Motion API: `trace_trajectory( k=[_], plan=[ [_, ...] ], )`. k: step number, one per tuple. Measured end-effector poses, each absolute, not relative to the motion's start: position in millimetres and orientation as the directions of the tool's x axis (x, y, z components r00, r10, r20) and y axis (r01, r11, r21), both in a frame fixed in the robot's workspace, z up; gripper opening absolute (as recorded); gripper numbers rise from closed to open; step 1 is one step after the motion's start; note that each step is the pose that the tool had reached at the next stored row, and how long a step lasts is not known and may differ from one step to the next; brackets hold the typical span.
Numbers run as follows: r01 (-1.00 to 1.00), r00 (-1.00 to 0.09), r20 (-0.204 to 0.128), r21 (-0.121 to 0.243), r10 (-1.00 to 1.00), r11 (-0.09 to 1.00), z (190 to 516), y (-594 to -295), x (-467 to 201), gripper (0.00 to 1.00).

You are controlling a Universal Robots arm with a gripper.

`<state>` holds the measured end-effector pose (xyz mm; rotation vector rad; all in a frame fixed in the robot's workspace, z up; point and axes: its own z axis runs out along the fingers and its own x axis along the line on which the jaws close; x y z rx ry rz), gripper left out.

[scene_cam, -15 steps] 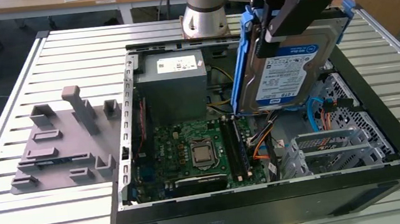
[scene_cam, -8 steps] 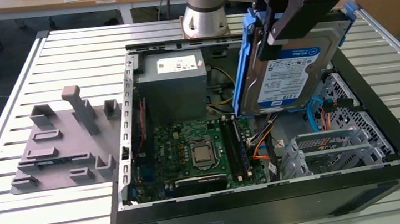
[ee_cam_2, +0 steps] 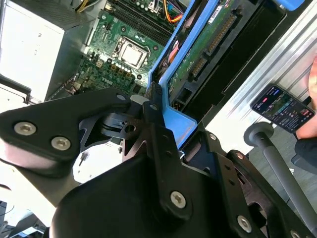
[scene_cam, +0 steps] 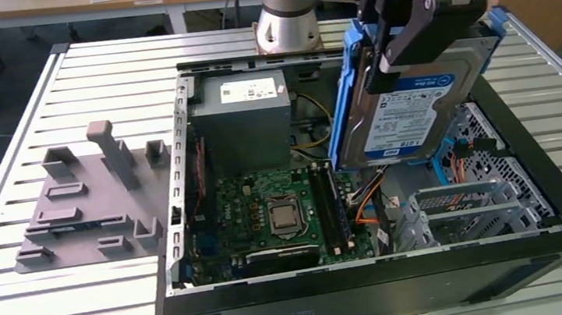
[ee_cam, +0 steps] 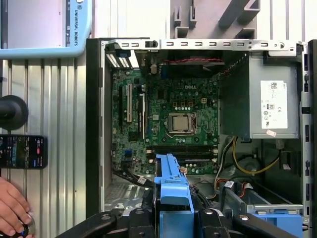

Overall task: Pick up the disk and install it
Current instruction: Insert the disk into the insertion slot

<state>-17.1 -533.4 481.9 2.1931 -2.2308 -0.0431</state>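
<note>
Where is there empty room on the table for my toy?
The table is bare on the near and far sides of the grey rack, at the exterior view's left. The computer case is crowded with a circuit board and cables, and the gripper holds the disk over it.

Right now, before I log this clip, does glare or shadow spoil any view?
In the second wrist view the power supply is blown out to white and the gripper, shut on the disk, reads as a dark mass; in the first wrist view the motherboard is evenly lit; in the exterior view the disk's label shows no glare.
</note>
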Motion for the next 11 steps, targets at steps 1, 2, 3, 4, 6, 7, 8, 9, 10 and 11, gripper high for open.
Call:
trace_trajectory(
  k=[1,2,3,4,6,7,8,9,10,11],
  plan=[
    [-0.999,-0.017,-0.01,0.029,-1.0,0.017,481.7,-534.0,-17.1,0.36],
    [-0.999,-0.017,-0.01,0.029,-1.0,0.017,481.4,-534.5,-16.9,0.36],
    [-0.999,-0.017,-0.01,0.029,-1.0,0.017,481.1,-534.8,-16.5,0.36],
    [-0.999,-0.017,-0.01,0.029,-1.0,0.017,480.9,-535.0,-15.7,0.36],
    [-0.999,-0.017,-0.01,0.029,-1.0,0.017,480.4,-535.0,-12.6,0.36],
    [-0.999,-0.017,-0.01,0.029,-1.0,0.017,480.1,-535.1,-11.0,0.36],
    [-0.999,-0.017,-0.01,0.029,-1.0,0.017,479.8,-535.3,-9.7,0.36],
    [-0.999,-0.017,-0.01,0.029,-1.0,0.017,479.5,-535.6,-9.0,0.36],
    [-0.999,-0.017,-0.01,0.029,-1.0,0.017,479.2,-536.1,-8.5,0.36],
    [-0.999,-0.017,-0.01,0.029,-1.0,0.017,478.9,-536.8,-8.1,0.36]
  ],
)
